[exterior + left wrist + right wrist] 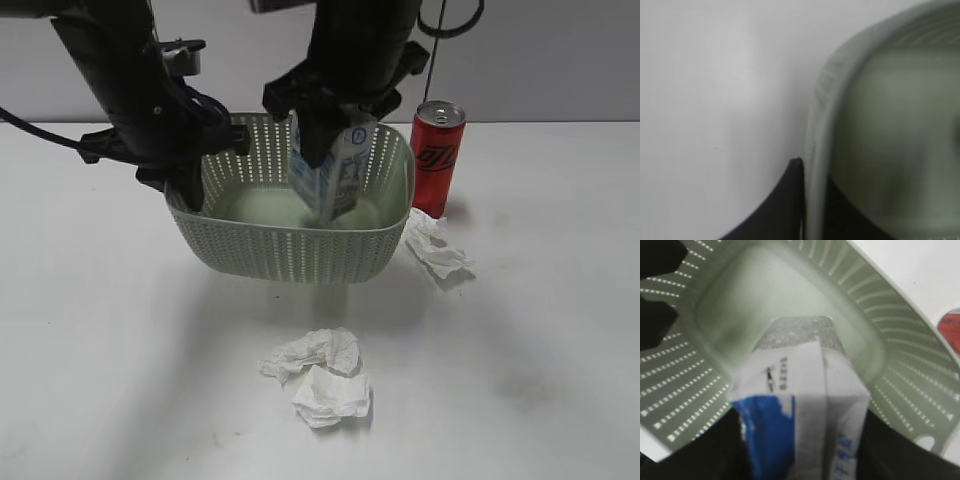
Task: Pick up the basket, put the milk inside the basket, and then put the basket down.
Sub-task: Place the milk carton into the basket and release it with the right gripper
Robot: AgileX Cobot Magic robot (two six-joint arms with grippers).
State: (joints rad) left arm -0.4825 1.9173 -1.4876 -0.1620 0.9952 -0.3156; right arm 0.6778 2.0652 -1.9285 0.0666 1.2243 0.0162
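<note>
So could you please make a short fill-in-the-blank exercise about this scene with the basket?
1. The right gripper holds the milk inside the ____.
2. The red can stands on the table, to the ____ of the basket in the exterior view.
3. The left gripper grips the basket's ____ rim.

Missing words: basket; right; left

Pale sage-green perforated plastic basket with rows of small slots at frame centre, white carton with blue print inside it, red cylindrical can with black lettering upper right, crumpled white tissues lower centre, white tabletop, black arms.
</note>
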